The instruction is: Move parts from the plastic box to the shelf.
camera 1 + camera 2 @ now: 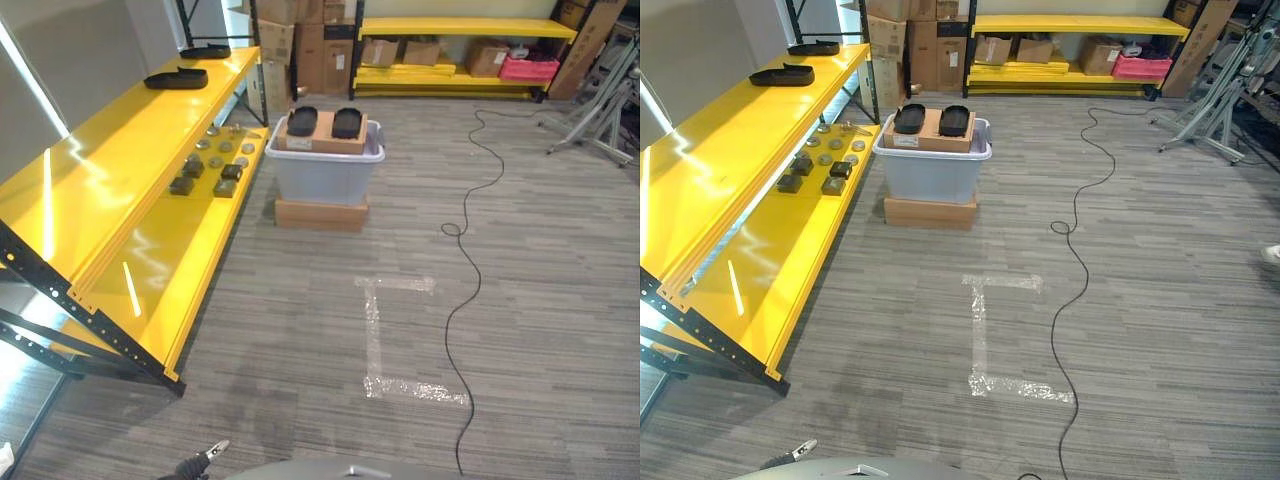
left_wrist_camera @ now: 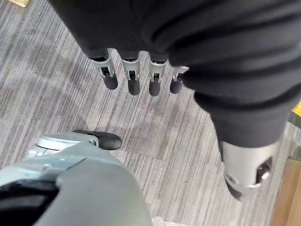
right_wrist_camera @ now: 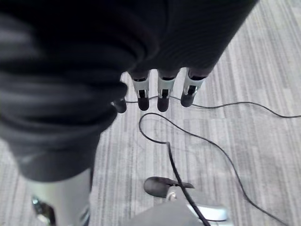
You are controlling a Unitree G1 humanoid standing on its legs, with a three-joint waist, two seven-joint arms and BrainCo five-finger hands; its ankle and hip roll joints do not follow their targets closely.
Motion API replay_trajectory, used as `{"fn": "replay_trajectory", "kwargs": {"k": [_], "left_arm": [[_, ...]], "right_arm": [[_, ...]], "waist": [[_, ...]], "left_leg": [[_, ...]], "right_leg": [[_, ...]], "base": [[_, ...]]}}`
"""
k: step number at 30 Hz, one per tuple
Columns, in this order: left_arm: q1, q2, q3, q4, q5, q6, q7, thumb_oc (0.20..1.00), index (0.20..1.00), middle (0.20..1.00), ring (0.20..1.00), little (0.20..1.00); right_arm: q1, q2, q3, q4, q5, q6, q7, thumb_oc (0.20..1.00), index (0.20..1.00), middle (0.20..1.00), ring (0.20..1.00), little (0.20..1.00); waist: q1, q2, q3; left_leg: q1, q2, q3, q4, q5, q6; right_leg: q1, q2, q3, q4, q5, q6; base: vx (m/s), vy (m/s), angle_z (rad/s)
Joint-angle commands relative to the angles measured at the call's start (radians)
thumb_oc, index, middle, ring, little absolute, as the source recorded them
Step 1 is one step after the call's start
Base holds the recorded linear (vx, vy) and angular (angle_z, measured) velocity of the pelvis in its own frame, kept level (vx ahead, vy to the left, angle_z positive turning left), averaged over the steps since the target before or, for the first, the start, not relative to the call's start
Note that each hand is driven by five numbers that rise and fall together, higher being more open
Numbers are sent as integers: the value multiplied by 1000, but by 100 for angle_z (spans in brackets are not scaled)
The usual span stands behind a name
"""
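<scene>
We stand well back from the grey translucent plastic box [image 1: 324, 170] at upper centre, where two black oval parts [image 1: 324, 122] rest on cardboard. Our left hand [image 2: 136, 77] and right hand [image 3: 162, 94] hang relaxed, empty. Next we must approach; the yellow metal shelf [image 1: 110, 150] waits at left.

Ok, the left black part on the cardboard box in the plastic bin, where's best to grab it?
Probably across its short width, from above. The left black part lies flat on the cardboard box in the plastic bin, long axis pointing away, top exposed. The second black part sits apart beside it, leaving room for fingers.
</scene>
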Motion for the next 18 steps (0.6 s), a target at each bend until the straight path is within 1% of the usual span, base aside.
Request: {"fn": "replay_trajectory", "kwargs": {"k": [1,3,4,5,6,8,9,10,11,12,13,14,15,16,18], "left_arm": [[-74,-26,26,35,-121,-37,-56,1000,1000,1000,1000,1000],[-87,-14,32,-1,-155,-59,-82,1000,1000,1000,1000,1000],[-99,-3,39,-54,-174,-79,-84,1000,1000,1000,1000,1000],[-107,10,48,-115,-194,-66,-82,1000,1000,1000,1000,1000],[-114,22,61,-180,-219,-75,-83,1000,1000,1000,1000,1000],[-118,49,75,-372,-232,-64,-45,1000,1000,1000,1000,1000],[-116,71,82,-520,-236,-68,-20,1000,1000,1000,1000,1000],[-117,87,92,-627,-246,-66,-5,1000,1000,1000,1000,1000],[-116,100,105,-713,-244,-76,15,1000,1000,1000,1000,1000],[-115,133,118,-880,-223,-87,59,1000,1000,1000,1000,1000],[-116,146,129,-958,-230,-95,82,1000,1000,1000,1000,1000],[-118,164,140,-1036,-202,-124,104,1000,1000,1000,1000,1000],[-120,179,146,-1092,-195,-133,121,1000,1000,1000,1000,1000],[-122,208,184,-1247,-154,-131,186,1000,1000,1000,1000,1000],[-123,220,199,-1305,-154,-113,210,1000,1000,1000,1000,1000]], "right_arm": [[-50,-24,-2,7,76,-53,-7,1000,1000,1000,1000,1000],[-59,-38,-10,-34,125,-80,16,1000,1000,1000,1000,1000],[-62,-47,-13,-87,178,-98,24,1000,1000,1000,1000,1000],[-63,-56,-11,-155,223,-88,29,1000,1000,1000,1000,1000],[-60,-68,-9,-236,270,-93,31,1000,1000,1000,1000,1000],[-48,-96,3,-479,296,-45,-31,1000,1000,1000,1000,1000],[-35,-122,7,-659,328,-21,-69,1000,1000,1000,1000,1000],[-29,-138,-5,-775,326,-9,-92,1000,1000,1000,1000,1000],[-23,-148,-18,-858,314,-15,-101,1000,1000,1000,1000,1000],[-18,-170,-43,-1014,281,-6,-127,1000,1000,1000,1000,1000],[-17,-184,-58,-1073,261,-25,-125,1000,1000,1000,1000,1000],[-18,-207,-70,-1145,233,-43,-126,1000,1000,1000,1000,1000],[-17,-225,-82,-1195,225,-52,-130,1000,1000,1000,1000,1000],[-17,-267,-119,-1338,253,-62,-128,1000,1000,1000,1000,1000],[-15,-276,-134,-1404,273,-60,-132,1000,1000,1000,1000,1000]], "waist": [[6,-27,-6],[7,-32,-7],[9,-36,-6],[10,-40,-4],[10,-44,-3],[6,-51,2],[2,-55,6],[-1,-58,9],[-3,-58,12],[-9,-61,15],[-12,-61,17],[-15,-61,19],[-16,-60,20],[-18,-59,21],[-18,-58,22]], "left_leg": [[-7,-27,17,19,-72,7],[-4,-26,17,19,-71,9],[-5,-25,16,20,-69,10],[-7,-23,17,22,-68,10],[-10,-21,18,23,-66,10],[-13,-17,22,25,-62,9],[-16,-15,23,26,-58,8],[-16,-15,22,27,-56,7],[-15,-14,22,26,-54,6],[-14,-14,24,25,-51,6],[-14,-14,24,24,-50,6],[-11,-15,26,21,-49,6],[-11,-15,25,21,-48,5],[-7,-15,22,15,-46,4],[-6,-16,21,16,-47,2]], "right_leg": [[-28,-42,16,16,-2,86],[-25,-42,16,15,1,87],[-26,-42,16,15,5,87],[-28,-42,16,17,6,88],[-31,-43,14,18,9,88],[-36,-43,11,24,12,86],[-40,-43,8,27,14,84],[-42,-42,7,29,15,83],[-43,-42,6,31,15,82],[-44,-41,5,33,14,82],[-44,-41,6,34,13,82],[-43,-40,5,33,11,82],[-42,-40,5,33,10,82],[-39,-39,7,31,8,85],[-38,-38,8,32,6,88]], "base": [[0,0,0],[5,-21,0],[-5,-56,0],[-21,-64,0],[-28,-58,1],[-34,-50,1],[-35,-39,0],[0,0,0],[0,0,0],[0,0,0],[0,0,0],[0,0,0],[45,32,-1],[52,32,-2],[28,17,0]]}}
